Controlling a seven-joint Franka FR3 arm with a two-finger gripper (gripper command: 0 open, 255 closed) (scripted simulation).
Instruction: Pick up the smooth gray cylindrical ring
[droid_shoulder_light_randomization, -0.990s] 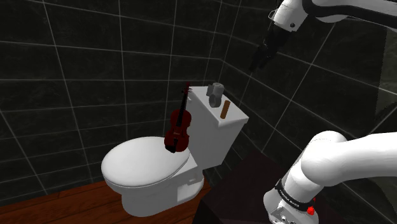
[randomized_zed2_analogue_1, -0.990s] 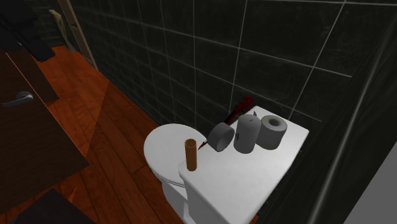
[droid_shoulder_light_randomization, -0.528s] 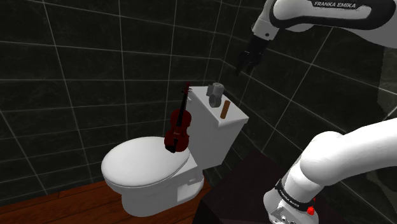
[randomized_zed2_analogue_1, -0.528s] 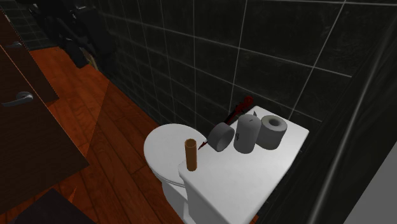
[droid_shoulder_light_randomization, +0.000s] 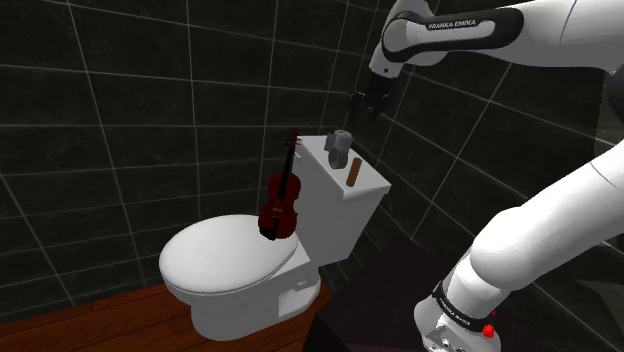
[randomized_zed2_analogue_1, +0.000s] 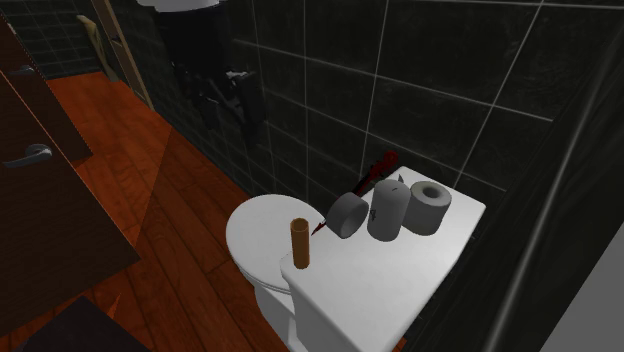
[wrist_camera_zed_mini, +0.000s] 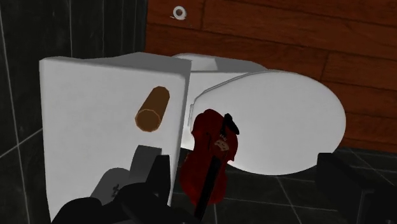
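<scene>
Ring (randomized_zed2_analogue_1: 347, 214), grey, on edge on the toilet tank lid (randomized_zed2_analogue_1: 400, 290), middle of the second exterior view; just beside a grey cylinder (randomized_zed2_analogue_1: 388, 210), with a roll (randomized_zed2_analogue_1: 432, 206) beyond. Brown tube (randomized_zed2_analogue_1: 298, 243) upright near the lid's corner. Violin (randomized_zed2_analogue_1: 372, 178) propped against the tank. Pincer (randomized_zed2_analogue_1: 235, 122) at upper left, well apart from the ring; fingers spread wide, nothing between them.

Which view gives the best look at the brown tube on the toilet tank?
The second exterior view: the brown tube stands upright on the tank lid, whole and unobstructed. The wrist view shows the tube large but foreshortened; the shoulder view shows it as a small brown stick.
</scene>
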